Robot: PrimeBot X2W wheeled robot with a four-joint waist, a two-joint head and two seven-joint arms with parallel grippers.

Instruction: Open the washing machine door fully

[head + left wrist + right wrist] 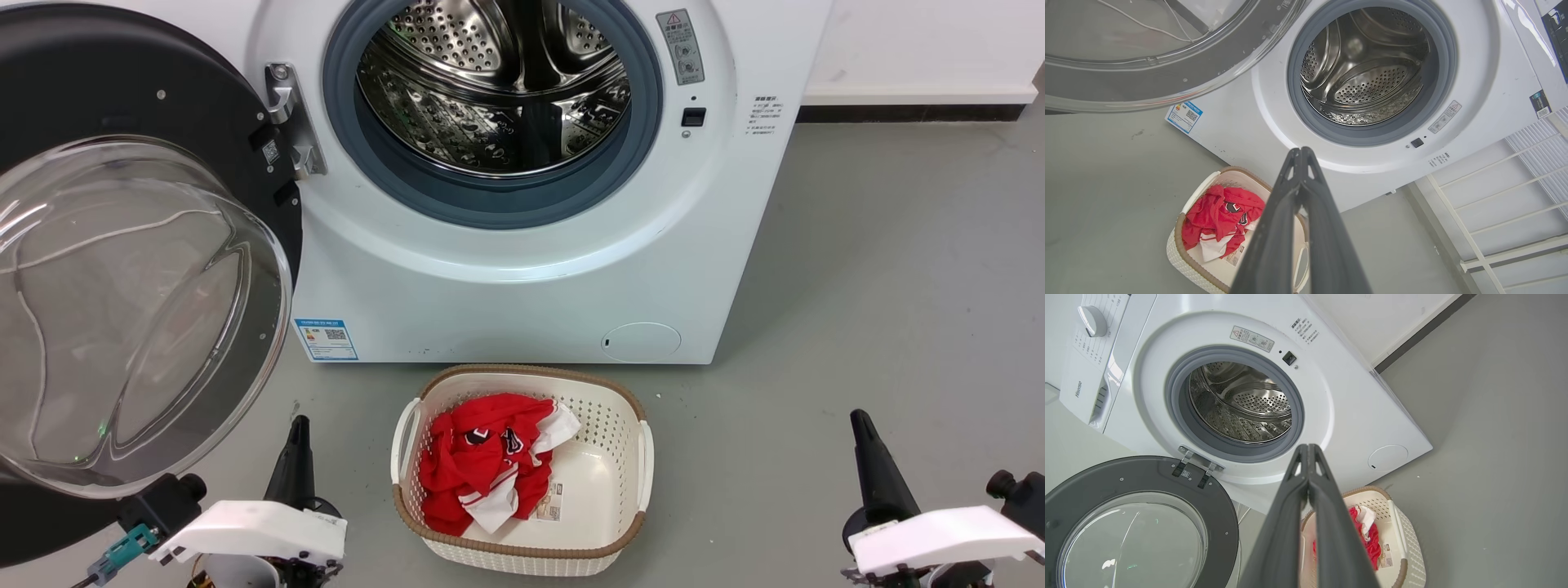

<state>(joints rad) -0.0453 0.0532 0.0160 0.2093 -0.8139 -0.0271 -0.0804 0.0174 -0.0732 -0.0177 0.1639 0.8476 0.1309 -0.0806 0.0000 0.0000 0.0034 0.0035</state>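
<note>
Washing machine door (139,286) is hanging wide open, swung out left of the washing machine (522,294). Left end effector (300,425) is sitting near its lower rim, fingers clenched on nothing. Right end effector (860,420) is hovering well apart from it, also clenched empty, with the laundry basket (629,408) between them.

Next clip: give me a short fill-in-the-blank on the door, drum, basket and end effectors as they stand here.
The washing machine door stands ____ on its hinge.
The steel drum is ____ of laundry.
The garment in the laundry basket is mostly ____.
The left end effector and the right end effector are both ____, holding nothing.
Missing words: open; empty; red; shut.
</note>
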